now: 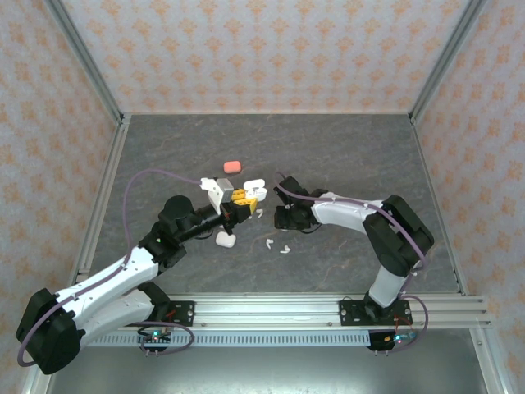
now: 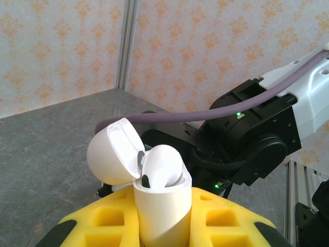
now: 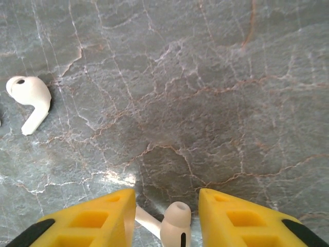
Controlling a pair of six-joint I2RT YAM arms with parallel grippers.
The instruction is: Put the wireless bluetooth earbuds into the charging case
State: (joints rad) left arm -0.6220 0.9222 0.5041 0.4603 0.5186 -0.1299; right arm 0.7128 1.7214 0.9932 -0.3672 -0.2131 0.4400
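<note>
From the top camera the left gripper [image 1: 238, 202] sits near the middle of the grey marbled counter [image 1: 344, 148], and the right gripper [image 1: 276, 215] faces it from just beside, low over the surface. Around them lie a salmon-pink rounded case [image 1: 232, 166] farther back, a closed white case [image 1: 225, 240] nearer the arm bases, and small loose white earbuds [image 1: 269, 243] near the right gripper. The left wrist camera shows what is too small to tell from above. The left gripper's yellow fingers [image 2: 226, 218] are clamped narrow on a white rounded plastic charging case [image 2: 162, 221], held upright with its hinged lid [image 2: 110, 157] tipped open. A seated white earbud [image 2: 162, 164] rests in its mouth, with the right arm's black wrist [image 2: 247, 134] behind. The right wrist camera shows the right gripper [image 3: 167, 198] partly open. Its yellow fingers stand apart on either side of a white L-shaped plastic earbud [image 3: 175, 226] on the counter. Another bent white earbud [image 3: 31, 100] lies near that view's left edge.
</note>
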